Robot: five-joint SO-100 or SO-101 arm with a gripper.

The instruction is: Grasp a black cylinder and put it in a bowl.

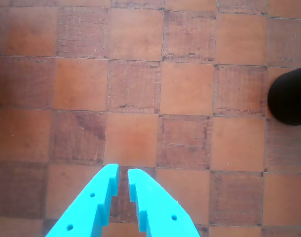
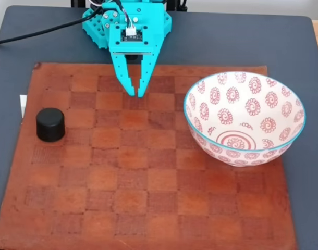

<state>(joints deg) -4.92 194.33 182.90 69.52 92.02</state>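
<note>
Pincer (image 2: 136,94) poised over the back rows of the checkered leather mat (image 2: 148,208), tips nearly closed with only a thin slit between them, gripping nothing. Seen in the wrist view as two teal prongs (image 1: 123,173) pointing at bare squares.

Black cylinder (image 2: 50,124) standing upright near the mat's 9 o'clock edge in the fixed view, well apart from the pincer; in the wrist view cut off at the 3 o'clock border (image 1: 290,97). Likely set there alone to leave free approach from every side.

Bowl (image 2: 243,151) resting at 3 o'clock of the mat in the fixed view, mouth up and wide, an easy target for a drop.

Open mat between cylinder and bowl, nothing in the way. Dark bench (image 2: 227,41) showing around the mat. Little margin between cylinder and mat edge, so a sideways nudge could push it off the leather.
</note>
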